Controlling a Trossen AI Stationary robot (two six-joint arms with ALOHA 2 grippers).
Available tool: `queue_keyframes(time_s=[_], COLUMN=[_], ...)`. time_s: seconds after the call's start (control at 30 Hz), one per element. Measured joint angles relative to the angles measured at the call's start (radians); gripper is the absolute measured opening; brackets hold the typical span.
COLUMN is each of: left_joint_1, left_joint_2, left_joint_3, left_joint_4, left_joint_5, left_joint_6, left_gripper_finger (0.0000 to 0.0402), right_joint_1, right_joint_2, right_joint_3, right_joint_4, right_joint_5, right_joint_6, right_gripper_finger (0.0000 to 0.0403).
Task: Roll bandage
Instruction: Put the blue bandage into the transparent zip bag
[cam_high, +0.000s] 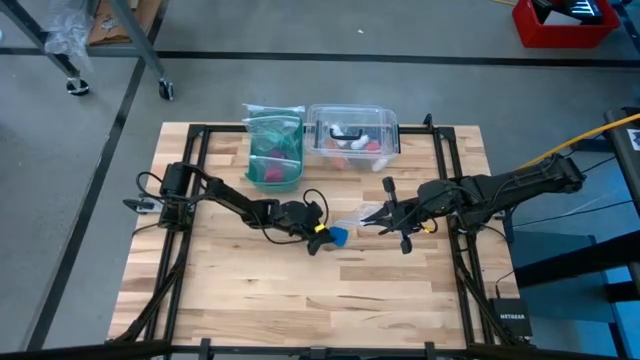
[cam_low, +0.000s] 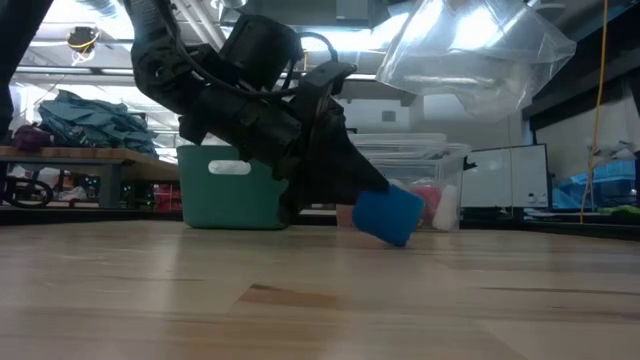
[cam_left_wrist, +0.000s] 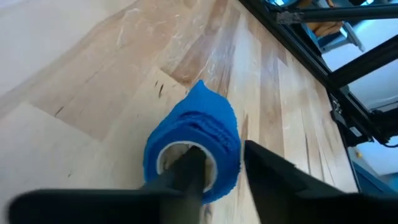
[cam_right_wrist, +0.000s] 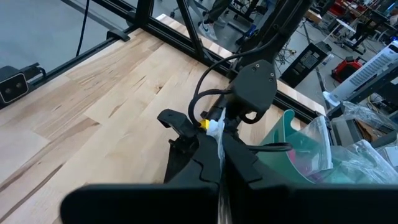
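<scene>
The bandage (cam_high: 338, 236) is a bright blue roll with a hollow core, seen end-on in the left wrist view (cam_left_wrist: 199, 134) and low over the table's middle in the low view (cam_low: 388, 215). My left gripper (cam_high: 322, 236) is still closing on it. My right gripper (cam_high: 374, 218) stands just right of it, shut on a clear plastic zip bag (cam_high: 347, 217), which shows high up in the low view (cam_low: 470, 50). My left gripper is closing on the roll's wall at the open end (cam_left_wrist: 224, 171), with one finger (cam_left_wrist: 186, 177) inside the hollow core and one (cam_left_wrist: 280, 180) outside. The fingers come from the table's left, slanting down. Whether the roll touches the table I cannot tell. My right gripper pinches a thin edge of the clear bag (cam_right_wrist: 219, 149) between its two shut fingers, slanting down from the table's right. The bag is lifted clear of the table and spreads out above the bandage (cam_low: 470, 50).
A teal-green container (cam_high: 272, 150) and a clear plastic box (cam_high: 352, 133) with pink-red and white items stand at the table's far edge. Black frame rails (cam_high: 452, 180) run along the table's sides. Bare wood lies toward the near edge (cam_high: 320, 300).
</scene>
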Motion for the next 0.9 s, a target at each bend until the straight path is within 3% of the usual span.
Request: queue_keyframes(time_s=[0.17,0.43,0.9], left_joint_1=[0.000,-0.017,-0.086], left_joint_2=[0.000,0.000,-0.001], left_joint_3=[0.000,0.000,0.000], left_joint_4=[0.002,0.055,0.596], left_joint_5=[0.010,0.040,0.060], left_joint_6=[-0.003,-0.025,-0.024], left_gripper_finger=[0.0014,0.0006,0.0002], right_joint_1=[0.000,0.000,0.000], right_joint_2=[0.000,0.000,0.000], right_joint_3=[0.000,0.000,0.000], right_joint_4=[0.000,-0.006,-0.046], right_joint_5=[0.000,0.006,0.026], right_joint_6=[0.000,-0.001,-0.030], right_gripper_finger=[0.0001,0.0001,0.0001])
